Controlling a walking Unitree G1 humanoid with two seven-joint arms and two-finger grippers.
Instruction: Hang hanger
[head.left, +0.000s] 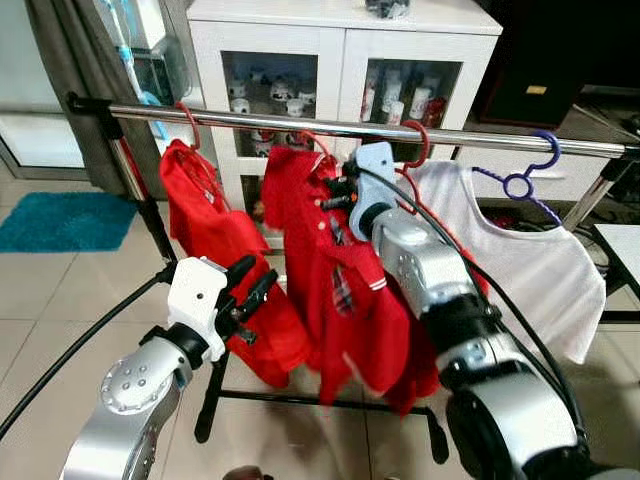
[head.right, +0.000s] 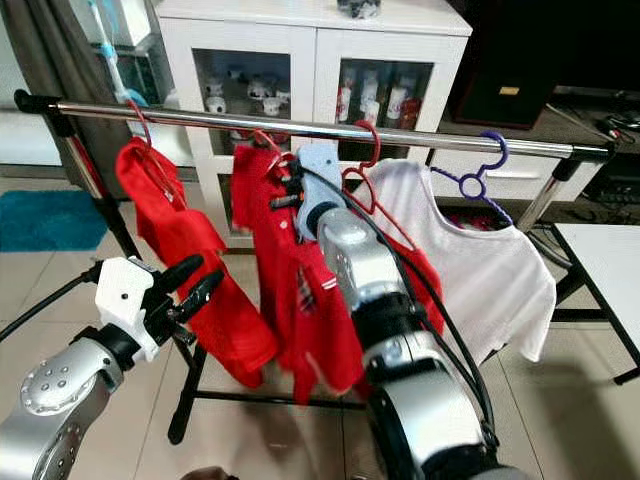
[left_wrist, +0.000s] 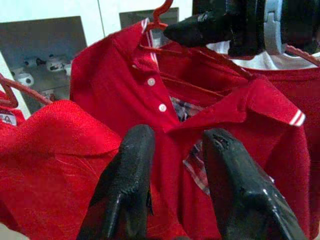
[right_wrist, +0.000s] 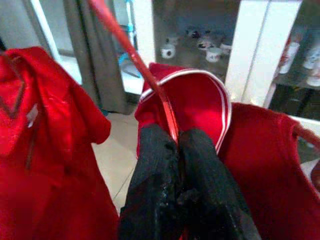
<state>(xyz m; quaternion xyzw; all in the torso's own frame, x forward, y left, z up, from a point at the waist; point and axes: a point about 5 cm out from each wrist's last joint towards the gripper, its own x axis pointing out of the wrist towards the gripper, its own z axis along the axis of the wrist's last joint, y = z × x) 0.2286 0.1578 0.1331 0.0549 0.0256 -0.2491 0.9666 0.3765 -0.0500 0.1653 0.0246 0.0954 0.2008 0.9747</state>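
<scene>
Right tool (right_wrist: 176, 150) clamped on red hanger (right_wrist: 145, 75) of red polo shirt (head.left: 345, 270) just under rail (head.left: 330, 127); left tool (head.left: 248, 285) fingers apart, near the shirts.

Clothes rail (head.left: 300, 125) across my view, cabinet (head.left: 340, 60) behind it.

On the rail I see, from left to right, a shirt (head.left: 215, 235) and a T-shirt; between them, a polo shirt (head.left: 340, 290) on the hanger (right_wrist: 150, 85), not yet on the rail. My left gripper (head.left: 250, 285) sits near, before the left shirt; my right gripper (right_wrist: 177, 150) at the polo's hanger. A rug (head.left: 60, 220) lies far left on the floor.
</scene>
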